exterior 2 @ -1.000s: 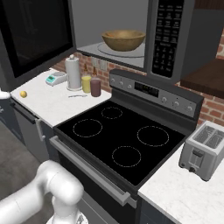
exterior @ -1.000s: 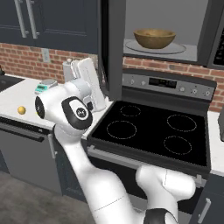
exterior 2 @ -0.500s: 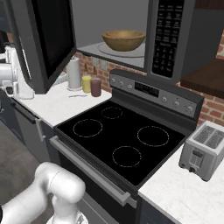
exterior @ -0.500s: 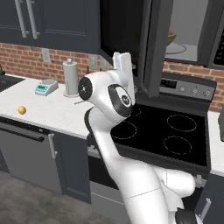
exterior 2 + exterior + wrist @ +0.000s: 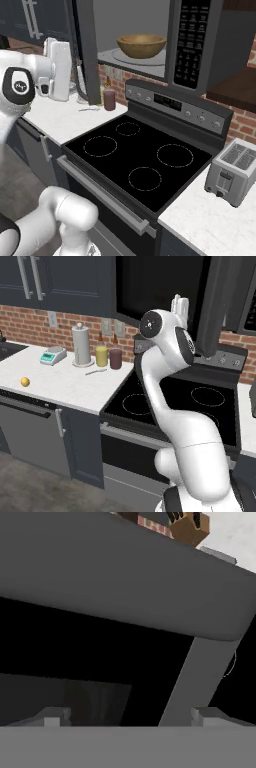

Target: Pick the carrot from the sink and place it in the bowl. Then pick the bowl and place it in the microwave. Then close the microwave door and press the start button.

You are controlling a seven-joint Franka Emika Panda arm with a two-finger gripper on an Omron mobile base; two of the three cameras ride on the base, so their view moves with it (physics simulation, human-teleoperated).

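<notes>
The bowl (image 5: 141,45) now sits inside the microwave (image 5: 165,45), on the round glass plate. The carrot cannot be made out in it. In 1 second the arm has swung up against the microwave door (image 5: 84,50), and the door has turned partway shut. The gripper (image 5: 179,306) is spread wide and holds nothing. Next comes shutting the door fully, then the start button.

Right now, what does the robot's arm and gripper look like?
The arm is glossy white with rounded, tube-like links and dark grey bands at the joints. Round dark caps with a small white mark sit on the joint ends. The hand is a boxy white block, and the gripper has two small grey finger tips. No loose cables show.
</notes>
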